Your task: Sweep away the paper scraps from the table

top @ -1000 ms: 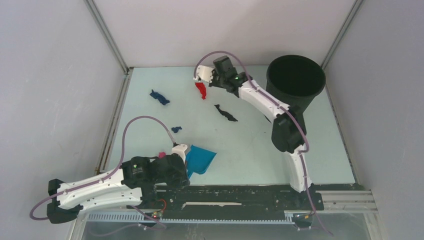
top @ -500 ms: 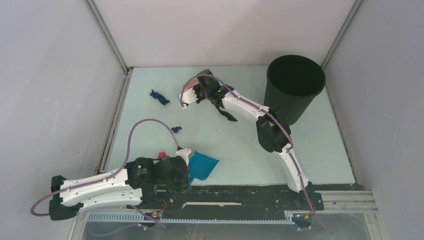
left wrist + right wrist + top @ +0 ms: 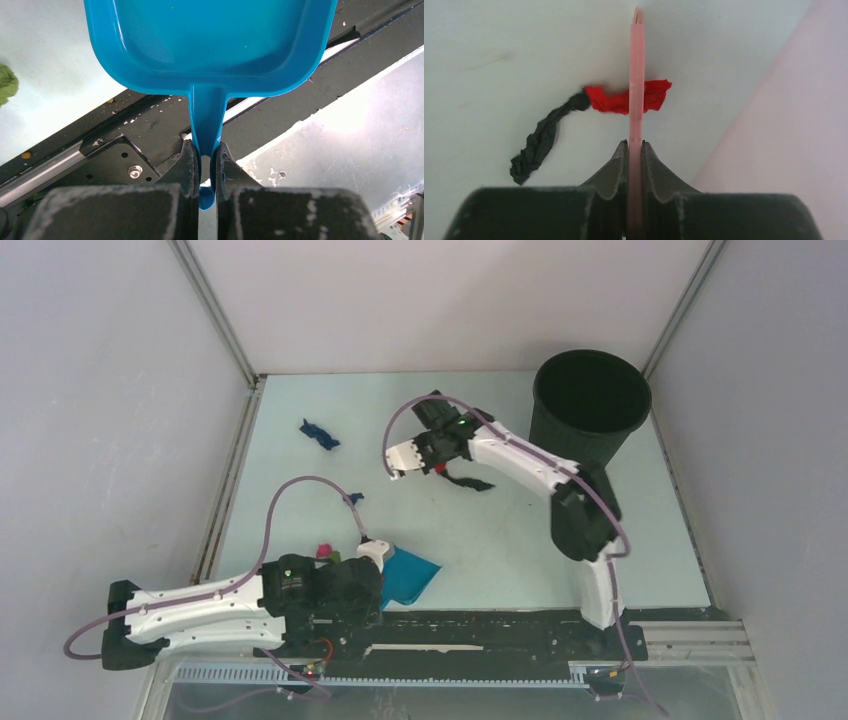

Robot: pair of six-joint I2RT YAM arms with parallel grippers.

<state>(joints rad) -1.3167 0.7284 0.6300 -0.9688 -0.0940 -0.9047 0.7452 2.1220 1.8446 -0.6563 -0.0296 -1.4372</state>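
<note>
Over the last second my left arm has nudged the bright blue plastic dustpan [image 3: 210, 40] slightly rightward along the near edge. My right arm has drawn the brush back from the far side, dragging the red scrap with it.

My left hand [image 3: 206, 165] pinches the dustpan's thin handle, keeping its open mouth facing out over the pale mint-green counter [image 3: 500, 540] to receive scraps. A crumpled magenta scrap [image 3: 323, 551] lies just beside that hand, a small dark blue bit [image 3: 352, 498] farther out, and a larger dark blue scrap [image 3: 320, 433] well apart toward the far left.

Mid-counter, my right hand [image 3: 635, 150] is clamped on the flat pink brush handle [image 3: 636, 75]. The brush stands behind the red paper scrap [image 3: 611, 101], which touches the twisted black scrap [image 3: 541, 142]. I judge this herds them toward the dustpan. The round black bin [image 3: 590, 400] waits at the far right.
</note>
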